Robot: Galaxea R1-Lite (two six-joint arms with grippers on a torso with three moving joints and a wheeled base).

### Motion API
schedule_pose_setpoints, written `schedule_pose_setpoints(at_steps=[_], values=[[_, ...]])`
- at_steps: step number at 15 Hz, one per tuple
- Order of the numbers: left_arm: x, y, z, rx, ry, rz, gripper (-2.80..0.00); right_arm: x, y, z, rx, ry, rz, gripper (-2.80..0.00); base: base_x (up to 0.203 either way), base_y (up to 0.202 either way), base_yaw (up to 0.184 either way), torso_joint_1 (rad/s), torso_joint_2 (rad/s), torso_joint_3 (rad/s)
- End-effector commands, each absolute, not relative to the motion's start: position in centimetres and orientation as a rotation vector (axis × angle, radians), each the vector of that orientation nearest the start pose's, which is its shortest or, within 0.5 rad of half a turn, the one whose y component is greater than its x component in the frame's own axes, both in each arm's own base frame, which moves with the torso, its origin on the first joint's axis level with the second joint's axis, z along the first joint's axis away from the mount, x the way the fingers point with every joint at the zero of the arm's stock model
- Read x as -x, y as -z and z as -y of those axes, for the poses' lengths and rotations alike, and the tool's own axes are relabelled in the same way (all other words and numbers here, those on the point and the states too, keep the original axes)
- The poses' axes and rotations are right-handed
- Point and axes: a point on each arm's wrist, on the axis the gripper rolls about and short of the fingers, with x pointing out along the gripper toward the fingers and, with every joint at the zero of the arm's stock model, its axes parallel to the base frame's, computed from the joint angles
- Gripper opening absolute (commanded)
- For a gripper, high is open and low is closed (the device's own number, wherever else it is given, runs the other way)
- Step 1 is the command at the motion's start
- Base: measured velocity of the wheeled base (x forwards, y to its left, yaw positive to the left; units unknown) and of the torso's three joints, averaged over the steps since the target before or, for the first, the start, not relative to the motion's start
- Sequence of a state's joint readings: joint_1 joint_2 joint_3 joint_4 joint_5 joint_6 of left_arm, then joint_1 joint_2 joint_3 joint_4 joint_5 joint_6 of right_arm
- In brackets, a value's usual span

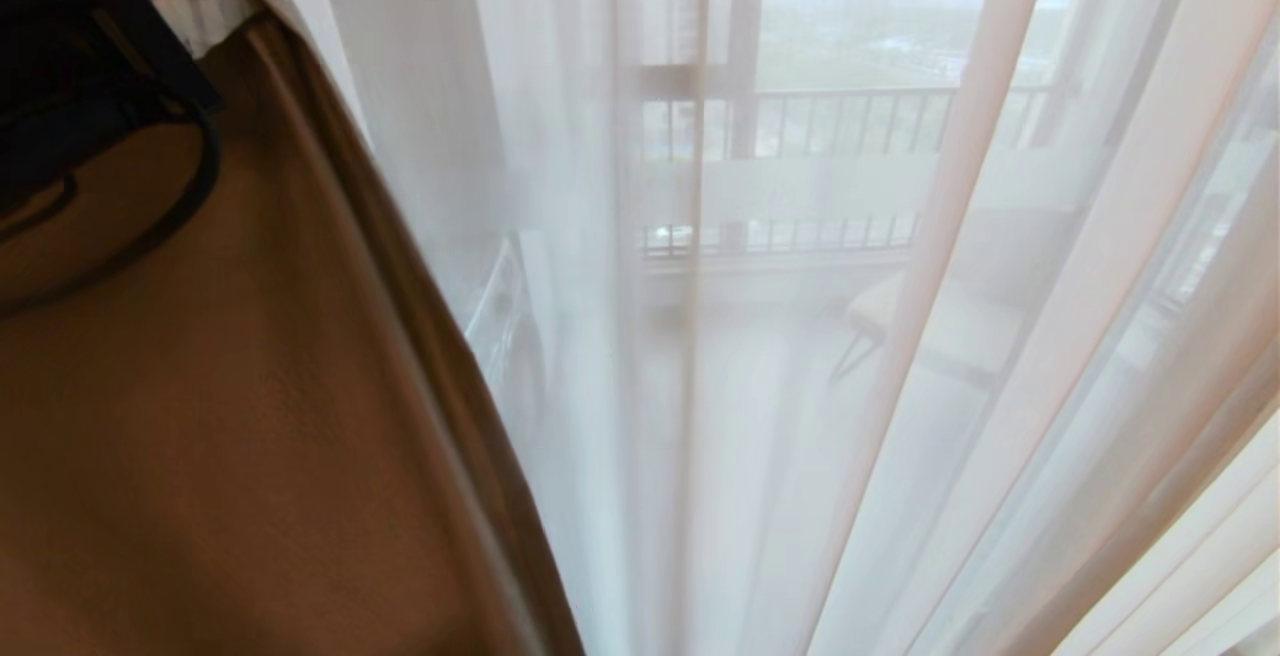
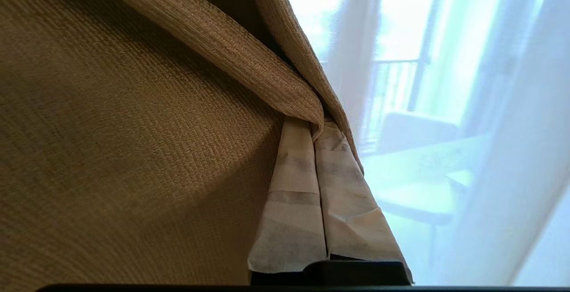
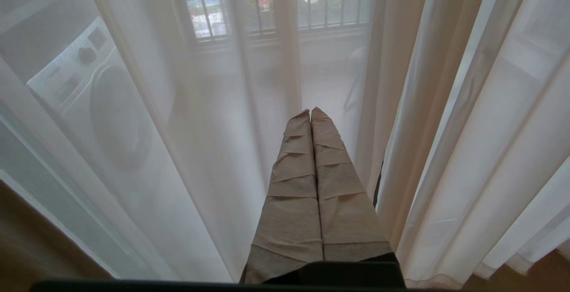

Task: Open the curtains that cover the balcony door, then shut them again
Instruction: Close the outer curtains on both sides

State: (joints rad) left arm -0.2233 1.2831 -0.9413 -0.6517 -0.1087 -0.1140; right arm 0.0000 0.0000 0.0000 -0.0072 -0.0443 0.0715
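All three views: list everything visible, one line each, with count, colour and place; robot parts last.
Heavy drape: one, beige-brown woven, far left of the head view.
Sheer curtains: several folds, cream-white, see-through, across the glass.
Balcony railing: one, dark bars, outside behind the sheers.
Washing machine: one, white, on the balcony, left.
Chair: one, pale seat, on the balcony, right.
Left hand: pale-wrapped fingers shut, tips against a fold of the drape.
Right hand: pale-wrapped fingers shut, empty, before the sheers.

The left end effector is raised with its fingers pressed together; the right end effector is likewise held closed, pointing forward.
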Motion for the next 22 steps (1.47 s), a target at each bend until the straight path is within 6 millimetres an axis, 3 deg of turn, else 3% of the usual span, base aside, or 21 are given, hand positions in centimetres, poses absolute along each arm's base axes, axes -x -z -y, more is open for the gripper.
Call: schedule_pose_setpoints(at_steps=[1, 7, 14, 15, 19, 22], values=[[-19.3, -33.3, 3.1, 0.121, 0.266, 0.313, -2.8, 2.3, -7.6, 0.1, -0.072, 0.044, 0.009, -2.8, 0.0, 0.0, 0.0, 0.0, 0.0, 0.0], [-18.6, -33.3, -2.5, 0.071, -0.028, 0.336, -2.8, 2.3, -7.6, 0.1, -0.072, 0.044, 0.008, -2.8, 0.0, 0.0, 0.0, 0.0, 0.0, 0.0], [-17.1, -31.4, -3.1, 0.066, -0.077, 0.296, -2.8, 2.3, -7.6, 0.1, -0.072, 0.044, 0.008, -2.8, 0.0, 0.0, 0.0, 0.0, 0.0, 0.0], [-17.1, -31.3, -3.1, 0.064, -0.076, 0.296, 0.0, 2.3, -7.6, 0.1, -0.072, 0.044, 0.009, -2.8, 0.0, 0.0, 0.0, 0.0, 0.0, 0.0], [-16.3, -30.7, -2.9, 0.066, -0.072, 0.291, 0.0, 2.3, -7.6, 0.1, -0.072, 0.044, 0.009, -2.8, 0.0, 0.0, 0.0, 0.0, 0.0, 0.0], [-13.9, -29.1, -2.5, 0.074, -0.073, 0.279, 0.0, 2.3, -7.6, 0.1, -0.072, 0.044, 0.008, -2.8, 0.0, 0.0, 0.0, 0.0, 0.0, 0.0]])
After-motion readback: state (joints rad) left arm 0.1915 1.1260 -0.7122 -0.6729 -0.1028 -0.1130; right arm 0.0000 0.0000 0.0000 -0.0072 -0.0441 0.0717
